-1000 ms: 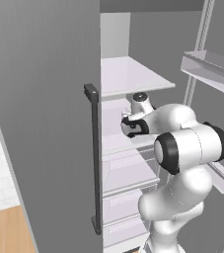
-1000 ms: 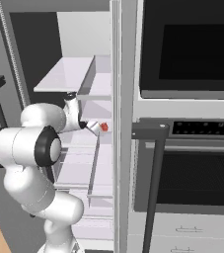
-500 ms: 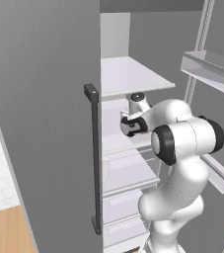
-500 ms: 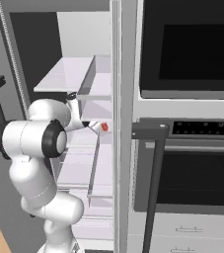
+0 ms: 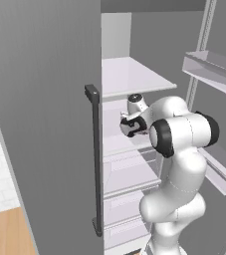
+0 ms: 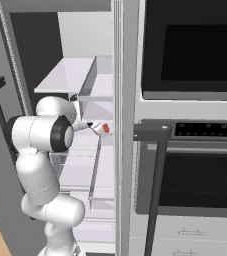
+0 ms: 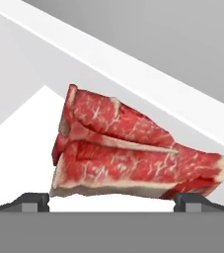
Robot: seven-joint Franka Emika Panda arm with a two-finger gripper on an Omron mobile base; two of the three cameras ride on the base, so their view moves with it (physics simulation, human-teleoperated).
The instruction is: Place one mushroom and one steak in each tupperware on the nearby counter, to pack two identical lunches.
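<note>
Reaching into the open fridge [image 5: 134, 79], the gripper [image 7: 111, 201] hangs just before a steak [image 7: 128, 148] lying on a pale shelf [image 7: 15, 148], its jaws spread as wide as they go, one dark fingertip [image 7: 32, 201] at each end of the slab. To grip well, I'd say it should ease forward until the meat sits deep between the tips, staying level with the shelf, then close across the thick middle, not the ragged fat edge.
</note>
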